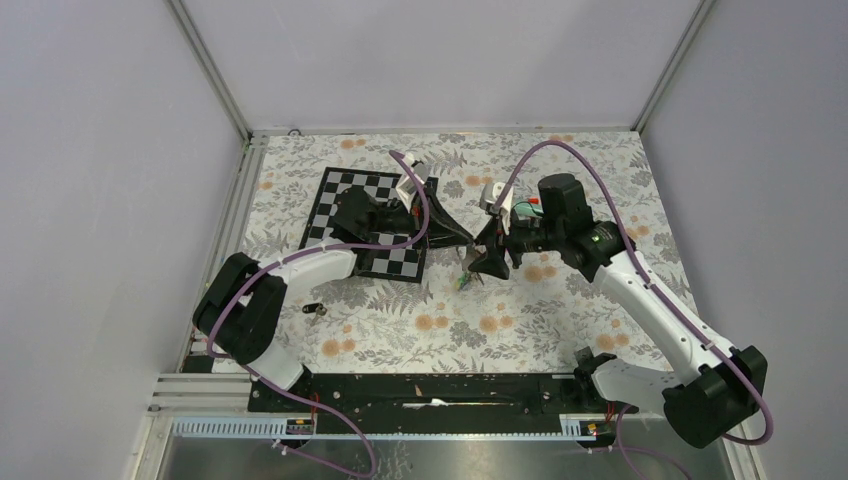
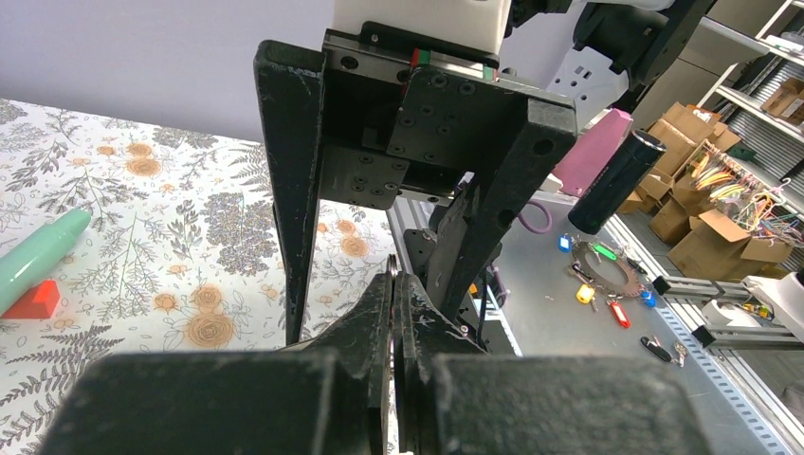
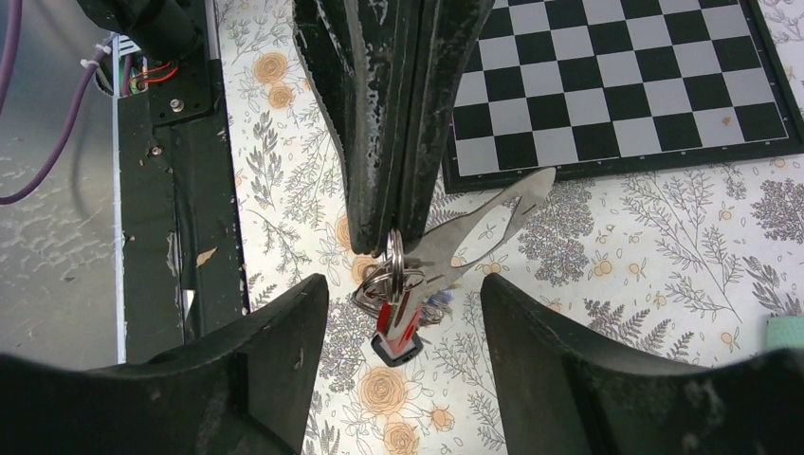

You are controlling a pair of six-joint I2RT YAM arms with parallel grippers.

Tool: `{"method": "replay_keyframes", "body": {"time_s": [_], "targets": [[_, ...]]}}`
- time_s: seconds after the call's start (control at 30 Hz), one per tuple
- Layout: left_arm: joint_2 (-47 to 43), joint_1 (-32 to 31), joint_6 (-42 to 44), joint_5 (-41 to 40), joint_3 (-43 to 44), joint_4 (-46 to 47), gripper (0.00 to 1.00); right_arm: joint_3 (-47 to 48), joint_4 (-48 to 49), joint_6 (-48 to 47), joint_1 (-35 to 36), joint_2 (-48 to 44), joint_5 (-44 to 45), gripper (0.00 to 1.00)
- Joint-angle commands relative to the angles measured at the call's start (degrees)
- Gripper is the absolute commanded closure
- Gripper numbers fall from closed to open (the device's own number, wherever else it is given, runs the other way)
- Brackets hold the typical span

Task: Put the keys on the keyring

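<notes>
Top view: left claw [image 1: 468,238] and right claw [image 1: 493,256] meet above the floral worktop [image 1: 520,320]
Left wrist: left claw closed, pinching the keyring [image 2: 392,269] at its tips
Right wrist: right claw open, fingers either side of the keys [image 3: 455,242], which hang from the keyring, off the worktop

We cannot count the keys [image 3: 396,327] bunched under the left gripper [image 3: 384,245]: they overlap, and its closed fingertips cover the top of the keyring [image 3: 397,260]. From above, a dark speck [image 1: 314,310] near the left edge of the table [image 1: 560,330] is too small to name.
</notes>
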Motion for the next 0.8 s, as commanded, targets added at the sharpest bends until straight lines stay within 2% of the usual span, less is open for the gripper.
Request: {"method": "replay_keyframes", "body": {"time_s": [0.0, 0.2, 0.33, 0.77], "targets": [[-2.9, -0.3, -0.3, -1.2, -0.4, 4.4, 1.0, 0.3, 0.9, -1.6, -0.3, -0.3, -0.5, 0.33], [-2.7, -0.3, 0.3, -0.9, -0.4, 4.1, 1.0, 1.6, -3.9, -5.1, -0.5, -1.6, -1.1, 0.33], [-2.8, -0.3, 0.3, -0.9, -0.4, 4.1, 1.0, 2.4, -6.2, -6.5, -0.5, -1.6, -2.1, 0.38], [-3.1, -0.3, 0.7, -0.6, -0.7, 3.8, 1.0, 3.8, -5.5, -5.9, -0.5, -0.9, -1.9, 0.7]]}}
